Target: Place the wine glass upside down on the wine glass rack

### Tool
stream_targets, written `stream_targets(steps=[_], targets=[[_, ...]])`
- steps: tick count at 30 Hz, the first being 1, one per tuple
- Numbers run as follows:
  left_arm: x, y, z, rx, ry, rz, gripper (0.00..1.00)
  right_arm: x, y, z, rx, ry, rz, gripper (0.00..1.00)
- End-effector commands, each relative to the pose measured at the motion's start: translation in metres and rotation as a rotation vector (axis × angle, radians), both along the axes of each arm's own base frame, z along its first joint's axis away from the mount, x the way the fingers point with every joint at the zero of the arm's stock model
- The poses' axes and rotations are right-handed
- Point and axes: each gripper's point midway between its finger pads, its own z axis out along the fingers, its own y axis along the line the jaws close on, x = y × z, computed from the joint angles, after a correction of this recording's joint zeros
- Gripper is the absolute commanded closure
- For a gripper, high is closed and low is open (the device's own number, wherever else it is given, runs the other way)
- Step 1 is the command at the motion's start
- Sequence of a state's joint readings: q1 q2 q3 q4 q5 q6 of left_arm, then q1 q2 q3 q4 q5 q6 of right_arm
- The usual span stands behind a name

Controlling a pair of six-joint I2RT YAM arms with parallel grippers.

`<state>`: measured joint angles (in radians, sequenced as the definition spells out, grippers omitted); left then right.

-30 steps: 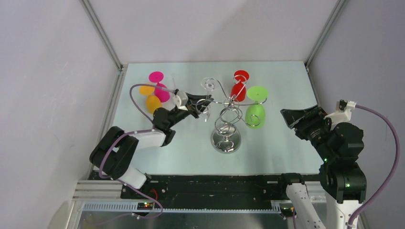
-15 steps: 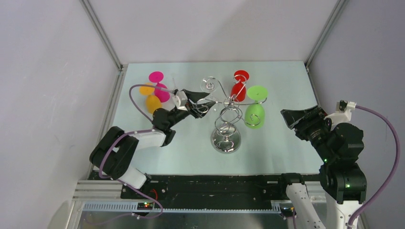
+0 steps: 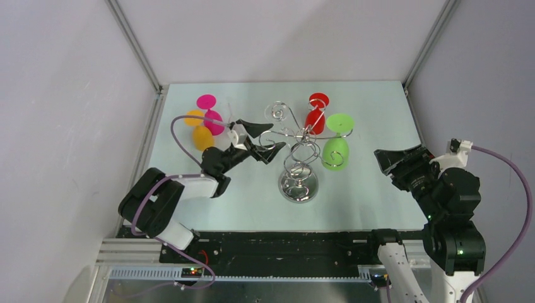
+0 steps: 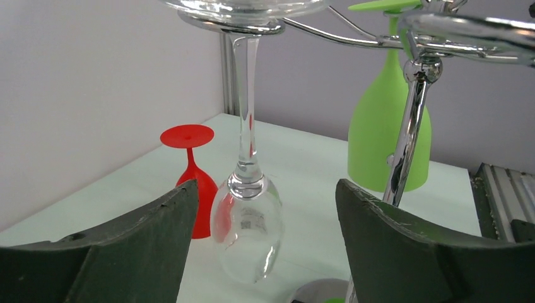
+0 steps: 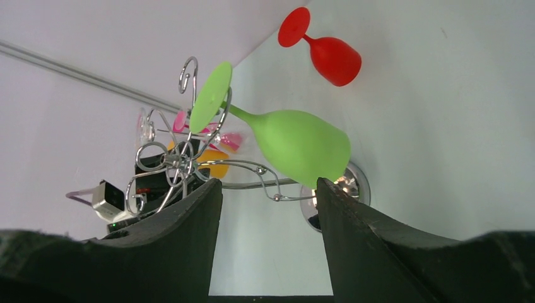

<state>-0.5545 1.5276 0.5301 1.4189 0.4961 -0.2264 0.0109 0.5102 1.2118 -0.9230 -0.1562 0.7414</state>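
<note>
Wine glass, clear and smooth, is hung bowl-down from a curled arm of the wine glass rack. It sits between the spread fingers of the left end effector, not pinched. Placement is judged done; only the retreat is left. The rack is formed of shiny twisted chrome wire. Right end effector is spread; nothing is held.

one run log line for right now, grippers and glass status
left gripper: open, flanking clear wine glass, no contact | clear wine glass: hanging upside down on wine glass rack | right gripper: open, empty
</note>
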Motion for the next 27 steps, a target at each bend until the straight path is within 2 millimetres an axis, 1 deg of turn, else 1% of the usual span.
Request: stream_targets(steps=[1, 2, 3, 4, 5, 6, 9, 13, 15, 18, 21, 26, 27], targets=[[-0.003, 0.006, 0.014, -0.047, -0.023, 0.024, 0.13, -0.011, -0.015, -0.002, -0.052, -0.02, -0.071, 0.38], [-0.003, 0.007, 0.011, -0.046, -0.015, 0.031, 0.1, -0.013, -0.016, -0.005, -0.055, -0.01, -0.077, 0.38], [-0.004, 0.009, 0.012, -0.05, -0.016, 0.036, 0.08, -0.015, -0.019, -0.006, -0.061, -0.009, -0.092, 0.38], [-0.004, 0.011, 0.009, -0.049, -0.007, 0.046, 0.03, -0.017, -0.022, -0.009, -0.067, 0.004, -0.107, 0.38], [-0.005, 0.012, 0.01, -0.053, -0.006, 0.051, 0.02, -0.017, -0.023, -0.011, -0.072, 0.01, -0.111, 0.38], [-0.005, 0.015, 0.006, -0.051, 0.006, 0.062, 0.01, -0.018, -0.025, -0.014, -0.077, 0.023, -0.119, 0.38], [-0.005, 0.021, 0.003, -0.059, 0.024, 0.091, 0.0, -0.02, -0.027, -0.022, -0.088, 0.053, -0.129, 0.38], [0.004, 0.04, -0.009, -0.084, 0.082, 0.2, 0.0, -0.023, -0.029, -0.03, -0.099, 0.086, -0.137, 0.37], [0.006, 0.048, -0.012, -0.096, 0.1, 0.241, 0.0, -0.025, -0.029, -0.032, -0.107, 0.094, -0.133, 0.37], [0.011, 0.058, -0.013, -0.117, 0.129, 0.291, 0.0, -0.027, -0.03, -0.035, -0.124, 0.101, -0.129, 0.36], [0.018, 0.067, -0.02, -0.128, 0.18, 0.34, 0.0, -0.027, -0.034, -0.04, -0.141, 0.114, -0.148, 0.36], [0.032, 0.084, -0.019, -0.15, 0.247, 0.442, 0.0, -0.023, -0.032, -0.05, -0.132, 0.133, -0.138, 0.35], [0.034, 0.086, -0.017, -0.146, 0.27, 0.453, 0.0, -0.023, -0.028, -0.052, -0.123, 0.133, -0.118, 0.35]])
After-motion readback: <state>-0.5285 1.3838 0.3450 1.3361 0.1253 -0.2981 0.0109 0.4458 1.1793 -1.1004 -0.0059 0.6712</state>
